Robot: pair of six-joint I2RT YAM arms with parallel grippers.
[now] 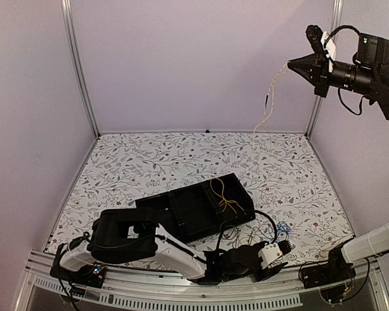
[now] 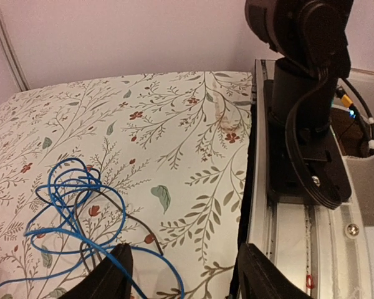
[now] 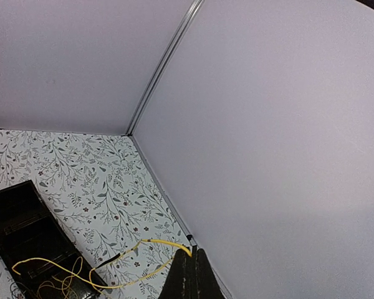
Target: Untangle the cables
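Lab test cell: plain walls (image 1: pixel 194 65), alu frame posts (image 1: pixel 81 71), floral-print table (image 1: pixel 149 162).

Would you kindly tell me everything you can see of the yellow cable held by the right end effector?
The yellow cable is a very thin, flexible, plastic-looking wire. The shut right end effector, raised high over the far right of the table, pinches it. Two slack, wavy strands leave the grip; one carries a short dark section. Its lower part hangs free in the air.
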